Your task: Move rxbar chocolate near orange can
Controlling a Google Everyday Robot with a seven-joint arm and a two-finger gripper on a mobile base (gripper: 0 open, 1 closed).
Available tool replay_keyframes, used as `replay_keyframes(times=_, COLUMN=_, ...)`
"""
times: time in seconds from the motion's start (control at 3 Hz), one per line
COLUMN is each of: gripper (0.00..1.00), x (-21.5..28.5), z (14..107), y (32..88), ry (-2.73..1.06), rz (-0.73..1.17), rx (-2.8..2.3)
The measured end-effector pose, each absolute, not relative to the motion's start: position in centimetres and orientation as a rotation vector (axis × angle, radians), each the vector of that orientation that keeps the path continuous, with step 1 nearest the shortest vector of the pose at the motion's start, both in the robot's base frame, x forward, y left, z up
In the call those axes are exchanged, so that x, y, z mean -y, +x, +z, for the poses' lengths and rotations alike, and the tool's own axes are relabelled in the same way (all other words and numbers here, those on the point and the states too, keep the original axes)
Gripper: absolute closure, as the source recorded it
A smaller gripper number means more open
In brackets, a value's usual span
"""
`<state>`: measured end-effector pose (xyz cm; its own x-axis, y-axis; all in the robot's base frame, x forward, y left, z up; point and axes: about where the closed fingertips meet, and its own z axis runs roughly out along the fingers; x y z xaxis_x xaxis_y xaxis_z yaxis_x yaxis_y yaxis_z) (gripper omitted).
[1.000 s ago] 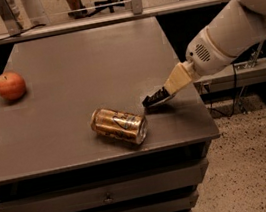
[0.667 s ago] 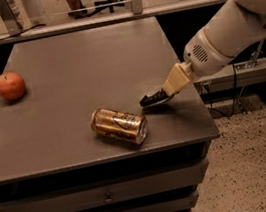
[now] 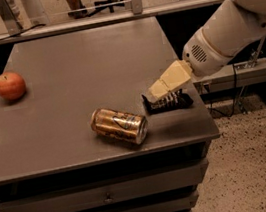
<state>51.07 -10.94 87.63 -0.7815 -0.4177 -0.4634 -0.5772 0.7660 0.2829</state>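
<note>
we find the end effector, the cream-coloured tip of the white robot arm, reaching in from the right and sitting low over the rxbar chocolate, a small flat rectangular bar in a dark brown-black wrapper with white lettering. the bar lies flat or nearly flat on the grey counter, near the front and close to the right edge. we cannot tell whether the end effector is clenched on the bar or free of it, since the two overlap in this view. the orange can, a golden-orange metallic drink can with a silver rim, lies on its side just to the left of the bar, apart from it by a narrow strip of bare counter. a round red-orange apple sits well apart at the far left. we judge the task to be at the placing step and close to done, as the bar is already near the can. the next move, as we read it, calls for a lift straight up, without dragging the bar toward the edge or nudging the can, which could roll.
</note>
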Motion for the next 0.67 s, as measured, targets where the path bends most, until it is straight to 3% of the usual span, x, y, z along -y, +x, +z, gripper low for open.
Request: replay_keyframes(times=0.67, gripper=0.0, x=11.6, z=89.5, y=56.6, ry=-0.85, rz=0.457, rx=-2.466)
